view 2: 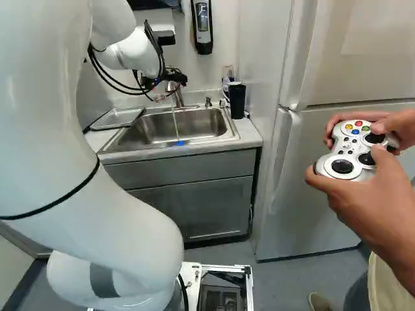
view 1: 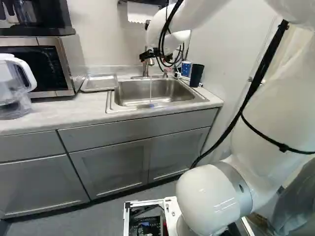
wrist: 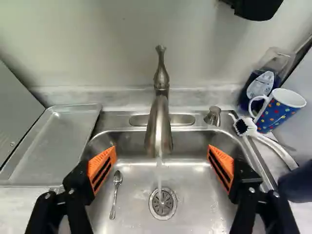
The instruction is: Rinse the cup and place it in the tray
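In the left base view, the fingers [view 1: 146, 55] are hanging over the sink [view 1: 112, 103] near its back edge. The cup [view 1: 186, 68] is standing near the surface's [view 1: 44, 116] back right corner, just beside the dark tumbler [view 1: 196, 75]. The tray [view 1: 99, 82] is lying near the back edge, left of the sink.

In the right base view, water [view 2: 175, 123] is running into the sink.

In the wrist view, the fingers [wrist: 161, 147] are standing spread, gripping nothing, the faucet [wrist: 158, 122] rising ahead between them. A spoon [wrist: 116, 192] is lying in the sink beside the drain [wrist: 163, 203].
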